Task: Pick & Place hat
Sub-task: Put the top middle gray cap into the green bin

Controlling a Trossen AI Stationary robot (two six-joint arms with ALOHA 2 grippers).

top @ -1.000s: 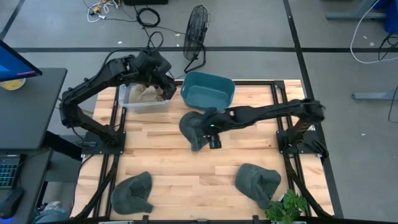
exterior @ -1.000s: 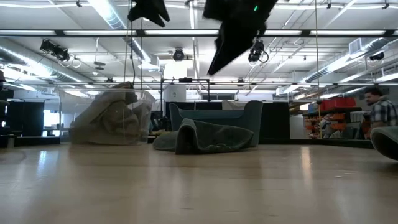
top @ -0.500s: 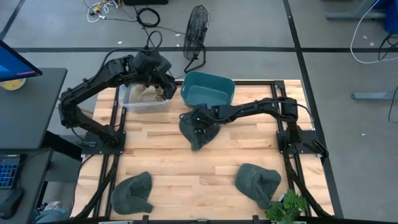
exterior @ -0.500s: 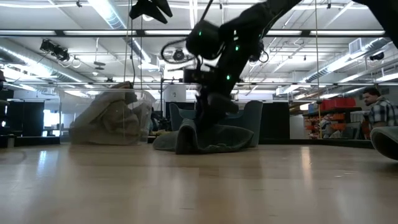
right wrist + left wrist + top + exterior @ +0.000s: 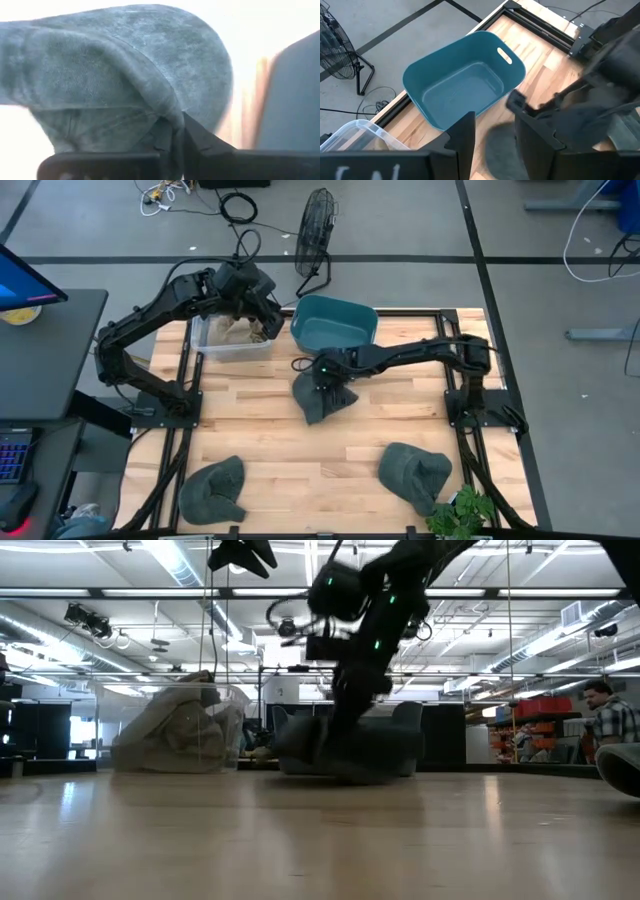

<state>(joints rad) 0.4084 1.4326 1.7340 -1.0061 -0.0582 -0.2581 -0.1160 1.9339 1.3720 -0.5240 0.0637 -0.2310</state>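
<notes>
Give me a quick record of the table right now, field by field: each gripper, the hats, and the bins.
right gripper: shut on the middle hat, in front of the teal bin
left gripper: open, raised over the clear bin
clear bin: holds tan fabric
teal bin: empty
other hats: near-left hat, near-right hat, both flat on the table

The hat (image 5: 125, 65) is matt, fuzzy grey cloth; the bin (image 5: 465, 82) smooth teal plastic.

Grey-green hat (image 5: 322, 398) — crumpled, mid-table, beside the teal bin (image 5: 333, 326); pinched by right pincer (image 5: 330, 376).
</notes>
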